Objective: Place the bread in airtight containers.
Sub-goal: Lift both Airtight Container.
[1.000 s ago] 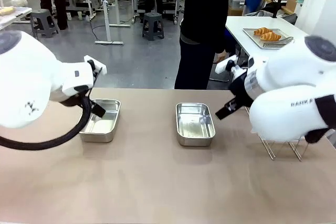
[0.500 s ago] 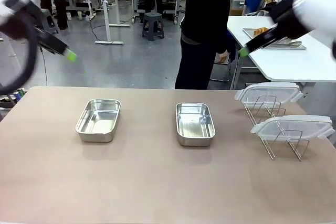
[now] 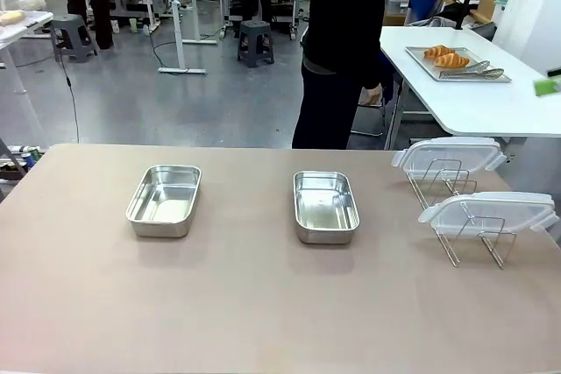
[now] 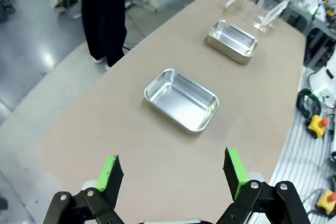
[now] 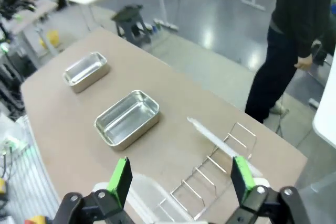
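1. croissants: two, side by side on a flat metal tray with tongs beside them. the tray sits on a white side table, off the work table, far right.
2. left pan and centre pan: both empty and lidless, on the brown table, well apart from each other.
3. two clear lids stand in a wire rack at the table's right side. rack and lids stand between the centre pan and the side table.
4. person in dark clothes stands at the far edge, behind the centre pan. one hand hangs near the side table's corner.
5. left gripper: jaws wide, nothing between them, high above the table's left end, left pan below and ahead.
6. right gripper: jaws wide, nothing held, high above the rack. one green pad pokes in at the front view's right edge.
7. vs a second ago: both arms were low over the table, left one overlapping the left pan, right one hiding the rack. both are now lifted up and away. pans, lids and croissants sit in the same spots.
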### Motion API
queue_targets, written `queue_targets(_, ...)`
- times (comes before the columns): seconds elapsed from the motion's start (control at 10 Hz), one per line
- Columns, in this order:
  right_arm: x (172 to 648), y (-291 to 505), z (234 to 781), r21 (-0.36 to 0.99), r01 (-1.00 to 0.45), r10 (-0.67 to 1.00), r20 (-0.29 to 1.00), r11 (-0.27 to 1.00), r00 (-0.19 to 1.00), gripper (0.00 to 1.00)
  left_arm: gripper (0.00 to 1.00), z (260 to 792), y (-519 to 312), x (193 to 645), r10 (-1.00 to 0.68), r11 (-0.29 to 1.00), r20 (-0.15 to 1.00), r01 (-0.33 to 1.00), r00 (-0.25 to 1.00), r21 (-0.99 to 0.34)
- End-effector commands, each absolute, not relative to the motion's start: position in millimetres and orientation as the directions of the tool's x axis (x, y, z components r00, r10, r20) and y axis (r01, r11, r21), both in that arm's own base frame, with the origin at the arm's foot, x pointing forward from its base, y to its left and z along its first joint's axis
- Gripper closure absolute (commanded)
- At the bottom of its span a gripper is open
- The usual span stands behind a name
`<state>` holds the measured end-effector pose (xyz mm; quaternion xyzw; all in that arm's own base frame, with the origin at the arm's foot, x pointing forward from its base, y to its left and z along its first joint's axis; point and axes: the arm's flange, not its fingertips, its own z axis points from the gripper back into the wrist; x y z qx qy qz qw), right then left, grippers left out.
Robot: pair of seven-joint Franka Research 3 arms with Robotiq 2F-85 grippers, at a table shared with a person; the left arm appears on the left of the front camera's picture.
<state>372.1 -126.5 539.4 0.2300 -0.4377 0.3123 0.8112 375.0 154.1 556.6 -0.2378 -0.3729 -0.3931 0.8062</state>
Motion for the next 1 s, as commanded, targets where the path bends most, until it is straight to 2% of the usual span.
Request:
queue_targets(0.0,358.3,-155.5,505.4,0.139,-0.753,0.249,0.892,0.644,0.378,0.0,0.0,531.5,169.5,373.7,-0.432,0.553,0.819,0.828,0.378,-0.09)
queue_targets(0.2,352.6,-169.7,481.8,0.177,-0.752,0.213,0.896,0.635,0.39,0.0,0.0,507.9,164.4,366.6,-0.447,0.547,0.823,0.835,0.35,-0.058)
queue_targets(0.3,354.7,-172.3,475.8,0.202,-0.764,0.201,0.896,0.613,0.397,0.0,0.0,502.5,157.5,369.0,-0.432,0.58,0.821,0.812,0.373,-0.064)
queue_targets(0.4,343.2,-171.4,488.2,0.16,-0.744,0.221,0.896,0.649,0.385,0.0,0.0,499.0,147.3,368.9,-0.411,0.634,0.824,0.772,0.391,-0.05)
queue_targets(0.5,343.2,-171.4,488.2,0.16,-0.744,0.221,0.896,0.649,0.385,0.0,0.0,505.8,175.0,364.2,-0.437,0.562,0.815,0.823,0.381,-0.084)
queue_targets(0.9,343.2,-171.4,488.2,0.16,-0.744,0.221,0.896,0.649,0.385,0.0,0.0,505.8,175.0,364.2,-0.437,0.562,0.815,0.823,0.381,-0.084)
